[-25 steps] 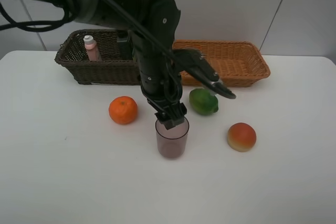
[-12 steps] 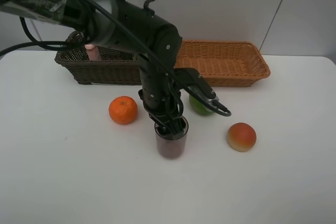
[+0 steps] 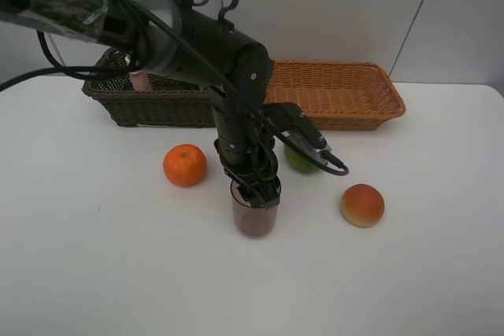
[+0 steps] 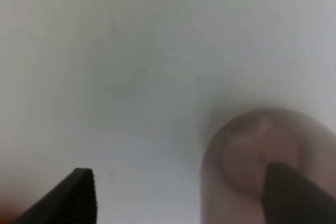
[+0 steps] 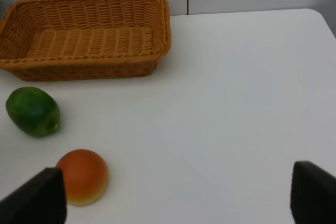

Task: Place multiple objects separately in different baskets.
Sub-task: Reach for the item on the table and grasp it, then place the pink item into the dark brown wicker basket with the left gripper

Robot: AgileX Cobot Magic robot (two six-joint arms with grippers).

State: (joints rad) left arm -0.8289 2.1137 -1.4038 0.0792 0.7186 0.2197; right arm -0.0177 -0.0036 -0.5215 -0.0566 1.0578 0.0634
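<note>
The translucent purple cup (image 3: 254, 216) stands upright on the white table. My left gripper (image 3: 262, 193) is open and right over it. In the left wrist view one finger (image 4: 291, 192) is inside the cup (image 4: 247, 156) and the other finger (image 4: 76, 195) is outside, so the gripper (image 4: 178, 171) straddles the wall. The orange (image 3: 185, 165) lies left of the cup. The green fruit (image 3: 302, 156) is behind the arm, partly hidden. The peach-like fruit (image 3: 362, 204) lies to the right. The pink bottle (image 3: 139, 76) stands in the dark basket (image 3: 126, 106). The pump bottle is hidden. My right gripper (image 5: 176, 198) is open and empty.
The light orange-tan basket (image 3: 378, 108) sits at the back right with nothing in it. It also shows in the right wrist view (image 5: 79, 66), with the green fruit (image 5: 32, 111) and the peach-like fruit (image 5: 82, 176) in front of it. A cable loops from the left arm over the green fruit.
My left gripper has come down from just above the cup's rim, and one finger is now inside the cup. The fruits, bottle and baskets have not moved.
</note>
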